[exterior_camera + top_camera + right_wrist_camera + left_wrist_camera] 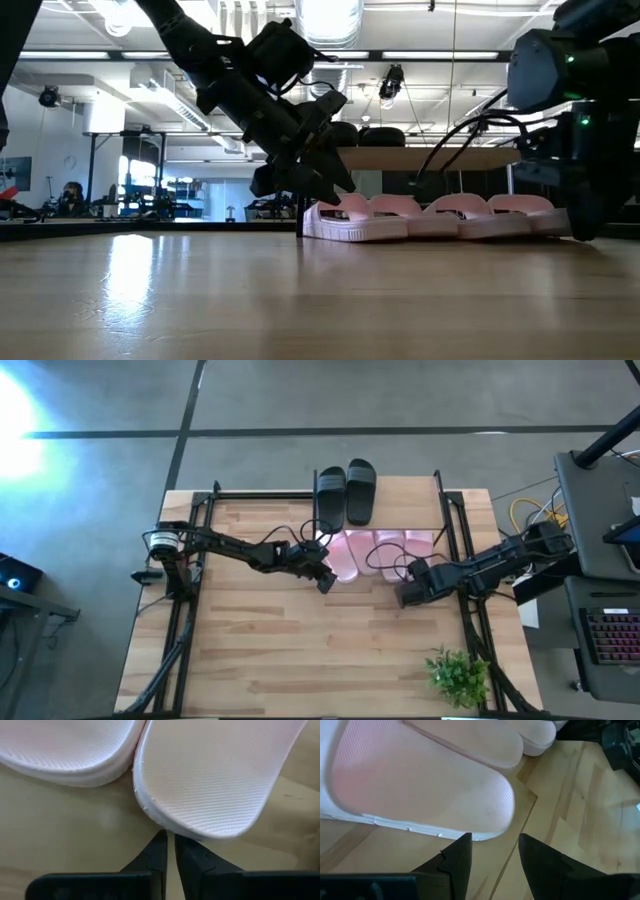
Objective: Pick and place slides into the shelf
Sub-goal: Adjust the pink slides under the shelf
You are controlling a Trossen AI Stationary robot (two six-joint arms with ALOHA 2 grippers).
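Several pale pink slides (380, 550) lie side by side, soles down, under the shelf's (440, 510) wooden plank (430, 158), heels toward the near edge. Two black slides (346, 491) rest on the plank above. My left gripper (495, 851) is open, slanting down at the heel of the leftmost pink slide (435, 785). My right gripper (170, 847) is shut and points steeply down, its tips right at the heel of a pink slide (215, 780) toward the row's right end; a second pink slide (65, 750) lies beside that one. My left gripper has its fingertips still a little above the heel of the leftmost pink slide, coming from the near side. My right gripper's shut fingertips (161, 840) meet the heel edge (162, 826) of a pink slide from the near side; whether they touch I cannot tell. The slide lies flat.
A small potted plant (458, 675) stands at the table's near right corner. The shelf's black bars (212, 510) run along the left and right of the tabletop. Bare wood (300, 650) stretches across the near half of the table.
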